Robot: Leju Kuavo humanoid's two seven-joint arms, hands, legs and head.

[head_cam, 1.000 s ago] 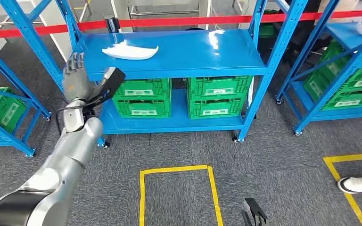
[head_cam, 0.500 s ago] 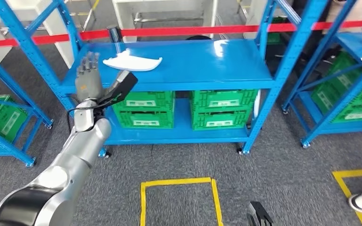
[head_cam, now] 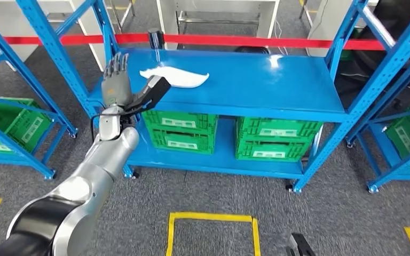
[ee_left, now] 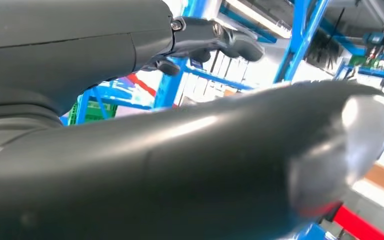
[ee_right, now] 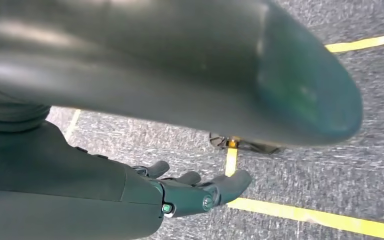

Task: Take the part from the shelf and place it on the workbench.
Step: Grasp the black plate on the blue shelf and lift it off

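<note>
The white part (head_cam: 177,78) lies flat on the blue shelf (head_cam: 256,80), untouched; the left hand (head_cam: 118,85) is raised just beside it, fingers spread, empty, presumably for reaching; the right hand (ee_right: 190,192) hangs loosely apart, empty.

My left hand (head_cam: 116,85) looks like matt grey plastic, on a forearm of smooth, brushed silver metal. The white part (head_cam: 177,78) at three o'clock from it seems smooth, slightly glossy plastic. The shelf (head_cam: 256,80) is glossy blue-painted metal; the crates (head_cam: 180,129) are ribbed green plastic; the floor (head_cam: 325,218) is rough grey carpet.
</note>
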